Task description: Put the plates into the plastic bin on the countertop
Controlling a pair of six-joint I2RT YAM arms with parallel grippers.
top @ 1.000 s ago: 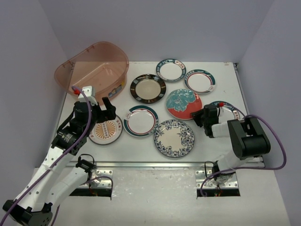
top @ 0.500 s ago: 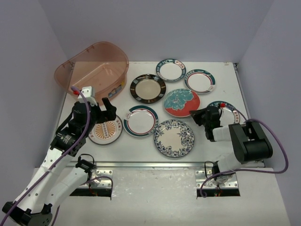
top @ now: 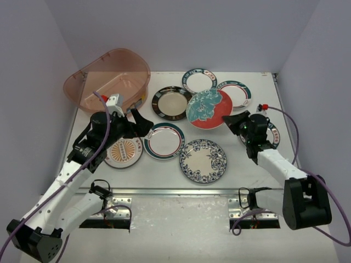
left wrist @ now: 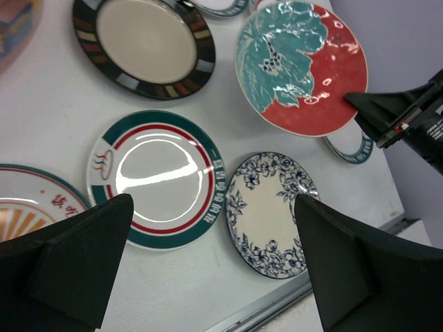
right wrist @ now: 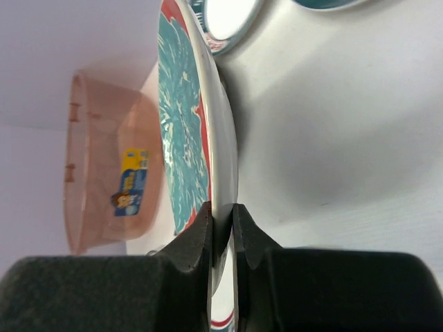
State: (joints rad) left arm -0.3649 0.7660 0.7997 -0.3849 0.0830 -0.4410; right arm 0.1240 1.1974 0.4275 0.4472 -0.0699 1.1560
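Note:
My right gripper [top: 232, 119] [right wrist: 221, 216] is shut on the near rim of the red-and-teal plate [top: 208, 108] [right wrist: 181, 117] and holds it tilted above the countertop [top: 164, 176]. My left gripper [top: 137, 120] [left wrist: 213, 205] hangs open over the teal-rimmed plate [top: 164, 141] [left wrist: 156, 178], with nothing between its fingers. The orange sunburst plate [top: 123, 152], the blue floral plate [top: 203, 160] and the black-rimmed plate [top: 172, 102] lie flat. The plastic bin [top: 109, 82] [right wrist: 104, 166] stands at the back left with no plate visible in it.
Two more teal-rimmed plates [top: 199, 81] [top: 237, 94] lie at the back, the lifted plate overlapping their near edges. Another [top: 272, 135] is partly hidden under my right arm. Walls close in the left, back and right. A metal strip [top: 181, 191] edges the front.
My right gripper has shut on the red-and-teal plate's rim and raised it off the countertop, tilting it toward the back left. My left gripper has shifted right, over the teal-rimmed plate.

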